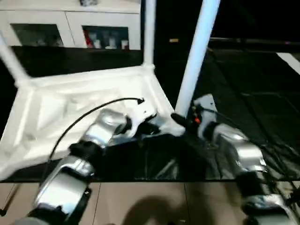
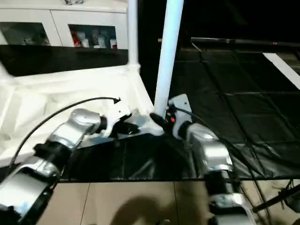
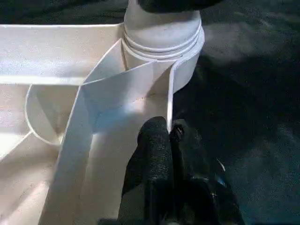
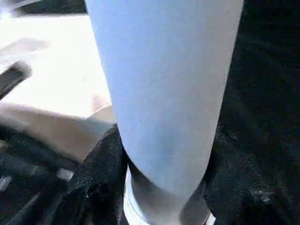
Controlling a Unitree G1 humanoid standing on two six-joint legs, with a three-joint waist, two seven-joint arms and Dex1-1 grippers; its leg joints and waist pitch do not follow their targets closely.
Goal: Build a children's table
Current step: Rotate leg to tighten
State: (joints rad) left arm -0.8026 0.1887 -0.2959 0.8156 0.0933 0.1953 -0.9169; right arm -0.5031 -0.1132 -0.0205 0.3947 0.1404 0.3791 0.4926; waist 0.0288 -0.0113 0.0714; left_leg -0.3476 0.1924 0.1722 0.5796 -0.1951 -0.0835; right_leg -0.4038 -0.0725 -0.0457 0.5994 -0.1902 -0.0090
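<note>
The children's table top (image 1: 70,108) lies upside down on a black mat, white with its ribbed underside up. My left gripper (image 3: 171,136) is shut on the thin rim wall just beside the near right corner socket (image 3: 161,37). A long white leg (image 1: 194,61) stands upright in that socket. My right gripper (image 1: 180,119) holds this leg near its base, with a black finger pressed on each side of the tube (image 4: 164,117). Two more legs stand up from the top, one at the far right corner (image 1: 149,33) and one at the far left corner (image 1: 10,61).
A white glass-door cabinet (image 1: 70,28) stands behind the table top. The black mat (image 1: 243,93) stretches to the right, creased and with thin lines across it. Tan floor (image 1: 140,201) begins at the mat's near edge. A black cable (image 1: 93,110) arcs over my left forearm.
</note>
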